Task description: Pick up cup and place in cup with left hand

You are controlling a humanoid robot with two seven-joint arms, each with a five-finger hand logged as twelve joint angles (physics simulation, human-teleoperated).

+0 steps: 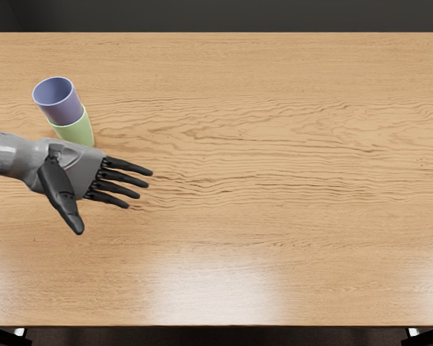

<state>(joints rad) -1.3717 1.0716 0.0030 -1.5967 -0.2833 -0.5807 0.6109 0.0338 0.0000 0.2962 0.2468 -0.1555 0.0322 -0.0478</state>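
A: Where the wooden table (274, 238) comes nearest the viewer, what does one note?

B: Its front edge runs straight across, with part of a black support (7, 336) below its left end and a second black support (422, 337) below its right; pale glare lies on the surface just behind the edge.

A: And farther back?

B: The left hand (105, 196), grey with black digits, extends from the left side. It is open and holds nothing: four fingers point rightward, slightly spread, while the thumb stands apart, directed toward the front edge.

A: Locate the cups.

B: Just beyond the hand, the blue-violet cup (63, 112) sits nested in the green cup (78, 132), its rim uppermost. The hand partly hides the green one; whether they touch cannot be determined.

A: The farthest zone?

B: A dark background (224, 14), behind the far edge.
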